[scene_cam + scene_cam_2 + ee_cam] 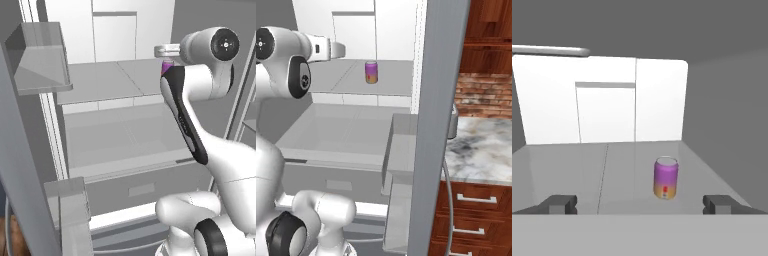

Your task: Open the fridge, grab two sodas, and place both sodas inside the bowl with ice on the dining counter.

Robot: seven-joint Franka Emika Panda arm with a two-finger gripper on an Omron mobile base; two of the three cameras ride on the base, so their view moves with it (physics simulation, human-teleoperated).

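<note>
While we looked along the hand, the purple soda can (666, 178) stood upright on the grey fridge shelf (572, 170), ahead of the gripper (640, 204) and a little right of its centre line, apart from both finger tips (559, 204). We saw the jaws spread wide with nothing between them. From the right base view the can (371, 72) sat near the middle of the shelf (341, 82), with the hand's end (331, 50) higher than it and off to its left. From the left base view only a sliver of the can (166, 66) showed behind the arm. We made out a small red and white mark on the can's orange base, too small to read. Bare shelf lay on every side of the can; the white back wall (607, 100) stood well behind it, and the grey side wall (727, 120) to its right. Both fridge doors (438, 125) stood open.
</note>
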